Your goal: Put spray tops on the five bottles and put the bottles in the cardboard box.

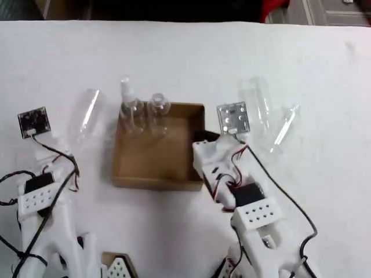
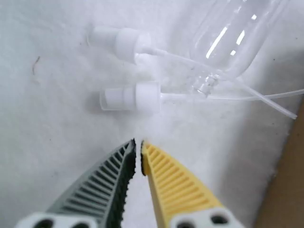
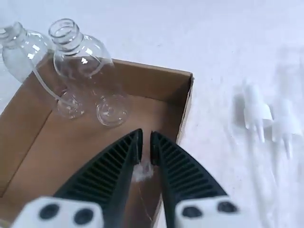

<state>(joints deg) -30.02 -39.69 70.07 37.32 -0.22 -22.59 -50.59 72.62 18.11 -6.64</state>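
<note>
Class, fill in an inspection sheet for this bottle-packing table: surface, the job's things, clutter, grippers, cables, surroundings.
Surface: white cloth.
Job's things: cardboard box holds two upright bottles, capped bottle and open bottle; lying bottle left of the box; loose spray tops on the cloth.
Clutter: small dark thread.
Grippers: left gripper shut, near the spray tops; right gripper shut, over the box.
Cables: red and black wires on both arms.
Surroundings: dark floor beyond the table.

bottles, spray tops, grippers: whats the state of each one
capped bottle: upright in cardboard box
open bottle: upright in box, no top
loose bottle: lying down, no top
two spray tops: lying loose
left gripper: shut, empty
right gripper: shut, empty
</note>
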